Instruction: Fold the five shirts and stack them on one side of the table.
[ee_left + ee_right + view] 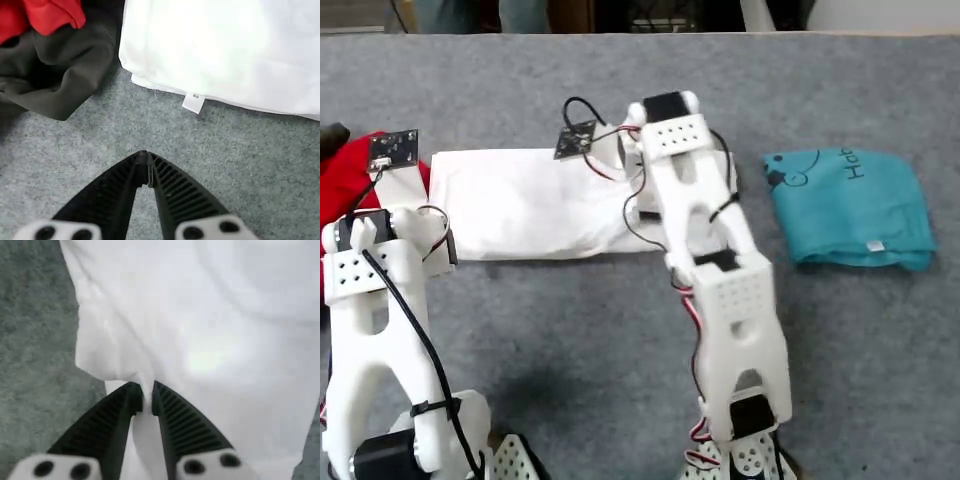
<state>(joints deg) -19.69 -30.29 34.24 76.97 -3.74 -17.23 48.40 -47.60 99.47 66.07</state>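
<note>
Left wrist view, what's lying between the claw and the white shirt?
Bare grey table cover lies between the left claw and the white shirt, seen in the left wrist view; the shirt's small tag sticks out at its edge.

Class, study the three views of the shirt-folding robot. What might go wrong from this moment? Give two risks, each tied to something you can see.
1. The right hand pinches only a small bit at the edge of the white shirt, so the cloth may slip out when lifted.
2. The left hand is shut over bare table, short of the shirt's edge. A pull from one side alone may skew the fold.
</note>
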